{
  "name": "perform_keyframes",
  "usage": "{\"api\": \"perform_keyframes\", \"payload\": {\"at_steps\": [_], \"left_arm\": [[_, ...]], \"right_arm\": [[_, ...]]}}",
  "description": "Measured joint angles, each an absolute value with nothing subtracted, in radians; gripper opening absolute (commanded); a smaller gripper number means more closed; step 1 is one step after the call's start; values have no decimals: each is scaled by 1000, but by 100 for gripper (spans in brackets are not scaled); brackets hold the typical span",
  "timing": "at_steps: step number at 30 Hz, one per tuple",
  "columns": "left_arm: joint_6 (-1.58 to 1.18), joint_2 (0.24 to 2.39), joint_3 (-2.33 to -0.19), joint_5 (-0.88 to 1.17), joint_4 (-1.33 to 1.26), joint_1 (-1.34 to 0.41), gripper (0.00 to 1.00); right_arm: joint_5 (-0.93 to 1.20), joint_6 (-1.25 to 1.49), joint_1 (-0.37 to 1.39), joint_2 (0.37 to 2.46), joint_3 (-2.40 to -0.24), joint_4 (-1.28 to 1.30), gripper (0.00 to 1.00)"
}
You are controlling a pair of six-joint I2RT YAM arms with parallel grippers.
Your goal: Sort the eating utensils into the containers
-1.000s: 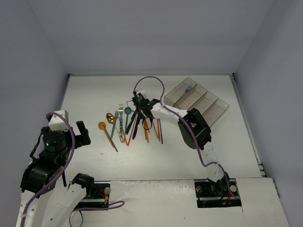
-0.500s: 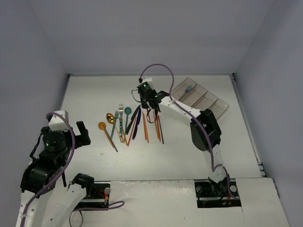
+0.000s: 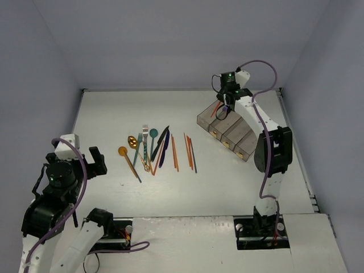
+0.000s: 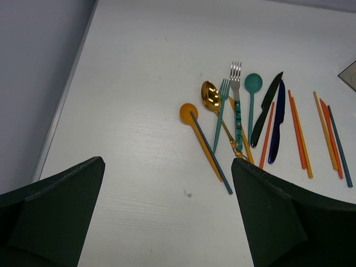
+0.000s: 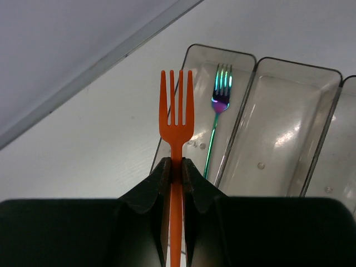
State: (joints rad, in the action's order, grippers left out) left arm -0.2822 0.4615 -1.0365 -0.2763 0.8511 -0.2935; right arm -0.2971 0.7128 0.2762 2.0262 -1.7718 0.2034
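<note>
My right gripper (image 5: 176, 167) is shut on the handle of an orange fork (image 5: 176, 114), tines pointing away from me. It hovers over the near-left edge of the end bin of the containers (image 5: 289, 128), where an iridescent fork (image 5: 218, 108) lies. In the top view this gripper (image 3: 223, 103) sits at the far end of the containers (image 3: 239, 135). The other eating utensils (image 3: 156, 149) lie side by side mid-table: gold spoon (image 4: 210, 95), teal spoon (image 4: 253, 83), black knife (image 4: 267, 108), navy knife (image 4: 277, 119) and several orange pieces. My left gripper (image 4: 167, 222) is open, short of them and holding nothing.
The table's left edge (image 4: 61, 111) meets the grey wall beside my left gripper (image 3: 98, 161). The back wall runs close behind the containers. The other bins (image 5: 328, 144) in the right wrist view hold nothing.
My right gripper has lifted the orange fork out of the row of utensils and carried it right and back to the containers. The left arm has barely moved.
</note>
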Motion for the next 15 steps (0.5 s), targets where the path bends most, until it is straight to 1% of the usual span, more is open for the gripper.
{"api": "perform_keyframes", "payload": {"at_steps": [3,7,9,12,15], "left_arm": [[-267,444,-1019,-270,814,-294,97],[-243,425,-961,-261,752,-294,97],[-232,420,-931,-259,725,-294,97],[-211,414,-891,-257,682,-294,97],[-192,404,-855,-253,633,-294,97]], "right_arm": [[-302,755,266,2078,-1821,199,0],[-298,788,265,2175,-1897,194,4],[-296,797,265,2216,-1913,192,7],[-295,811,265,2258,-1916,194,15],[-292,813,265,2287,-1916,198,18]]}}
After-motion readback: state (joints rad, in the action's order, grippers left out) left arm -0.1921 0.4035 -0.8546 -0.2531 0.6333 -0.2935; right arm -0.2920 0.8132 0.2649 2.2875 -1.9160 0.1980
